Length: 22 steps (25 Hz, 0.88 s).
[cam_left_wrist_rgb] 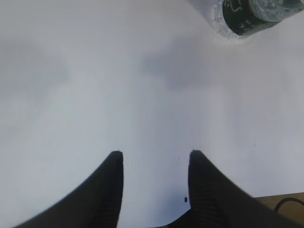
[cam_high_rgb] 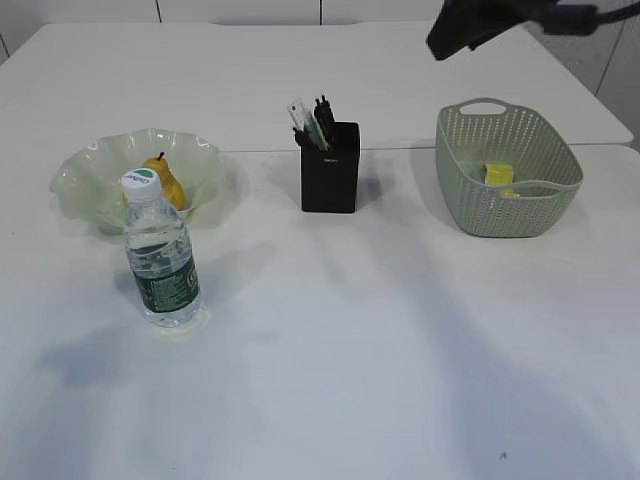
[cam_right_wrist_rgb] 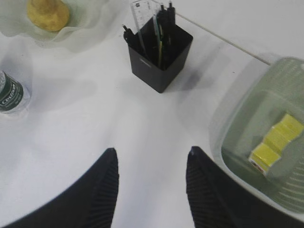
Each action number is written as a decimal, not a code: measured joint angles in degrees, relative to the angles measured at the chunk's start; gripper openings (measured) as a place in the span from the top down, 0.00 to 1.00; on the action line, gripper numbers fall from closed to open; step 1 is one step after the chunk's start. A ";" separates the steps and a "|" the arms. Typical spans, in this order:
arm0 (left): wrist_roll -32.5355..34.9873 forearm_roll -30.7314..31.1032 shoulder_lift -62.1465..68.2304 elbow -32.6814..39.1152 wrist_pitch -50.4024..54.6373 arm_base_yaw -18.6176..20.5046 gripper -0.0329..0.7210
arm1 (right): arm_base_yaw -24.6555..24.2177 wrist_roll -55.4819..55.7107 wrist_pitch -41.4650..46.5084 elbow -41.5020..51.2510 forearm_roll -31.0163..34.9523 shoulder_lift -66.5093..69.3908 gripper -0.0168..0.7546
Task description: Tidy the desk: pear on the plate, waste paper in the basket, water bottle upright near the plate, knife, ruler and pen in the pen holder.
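Pear (cam_high_rgb: 168, 184) sits in the plate (cam_high_rgb: 95, 165) at the far left of the tabletop (cam_high_rgb: 400, 350), and the water bottle (cam_high_rgb: 161, 250) stands upright just in front of that plate. From my left tool (cam_left_wrist_rgb: 153, 159) I see only bare tabletop between the two dark fingers, which stand apart and grasp nothing; the bottle's base lies well ahead and to the right, at the top edge of that wrist view. My right tool (cam_right_wrist_rgb: 151, 156) is likewise spread and empty, held above the tabletop. Ahead of it stands the pen holder (cam_right_wrist_rgb: 160, 59), with the ruler (cam_right_wrist_rgb: 142, 14) and dark pens poking out of its top. The basket (cam_right_wrist_rgb: 266, 142) is to the right of this tool, and the waste paper (cam_right_wrist_rgb: 275, 142) lies on its floor
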 joint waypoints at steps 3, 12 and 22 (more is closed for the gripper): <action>0.00 0.00 0.00 0.00 0.66 0.00 0.54 | 0.00 3.13 0.06 4.31 -4.05 -6.12 0.53; 0.00 0.00 0.00 0.00 1.30 0.00 0.54 | 0.00 15.07 3.09 21.67 -16.52 -21.58 0.53; 1.73 0.45 -5.33 0.00 1.81 0.00 0.54 | 0.00 17.84 8.14 36.05 -15.45 -33.96 0.53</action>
